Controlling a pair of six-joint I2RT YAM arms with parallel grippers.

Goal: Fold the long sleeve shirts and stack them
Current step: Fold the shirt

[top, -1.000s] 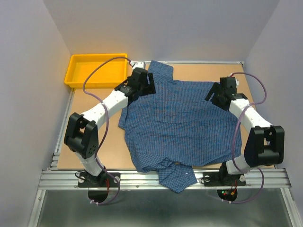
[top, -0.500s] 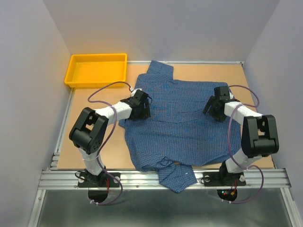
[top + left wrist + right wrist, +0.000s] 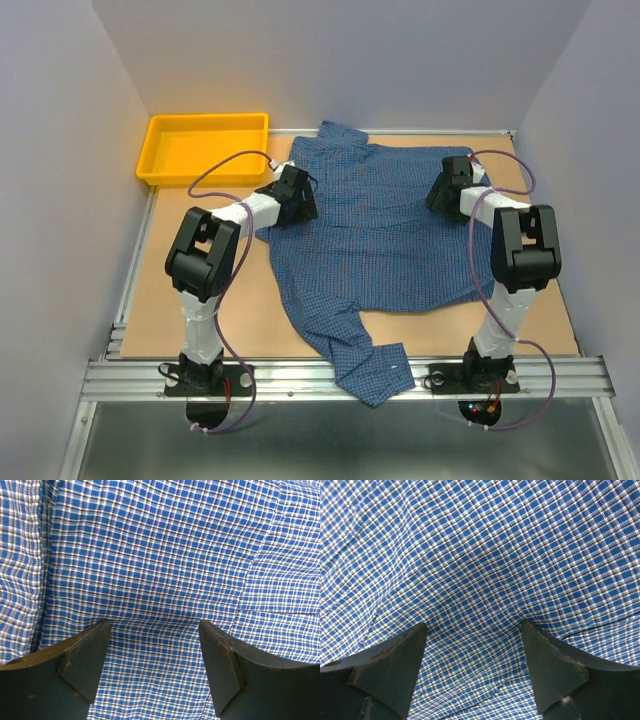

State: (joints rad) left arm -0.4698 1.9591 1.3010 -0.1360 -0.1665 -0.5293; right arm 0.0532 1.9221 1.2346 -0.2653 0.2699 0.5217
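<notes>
Lena: Both arms have drawn their elbows up and inward, and the shirt [image 3: 375, 235] has slid toward 12 o'clock with them. About as much of it hangs off the near edge as a second ago.

Tom: Where does it lie now?

Lena: Spread across the middle of the surface [image 3: 250, 310], collar end toward 9 o'clock. One sleeve [image 3: 375, 375] trails over the near rail at 6 o'clock. The yellow tray [image 3: 160, 165] sits apart from it at 10 o'clock.

Tom: And the claws?

Lena: The left claw [image 3: 292, 197] is on the cloth at the shirt's 10 o'clock corner, the right claw [image 3: 447, 190] at its 2 o'clock corner. Each is spread wide with nothing gripped. Both wrist views show checked cloth filling the gap between the fingers, and it puckers slightly at the tips, so they seem to press down on it.

Tom: What could go wrong from here?

Lena: If they close as they stand, they may pinch up a ridge from the middle of the panel rather than an edge, and the fold would come out crooked. Dragging with the tips pressed down could bunch the soft cloth. The hanging sleeve may also catch on the rail and skew the shirt.
</notes>
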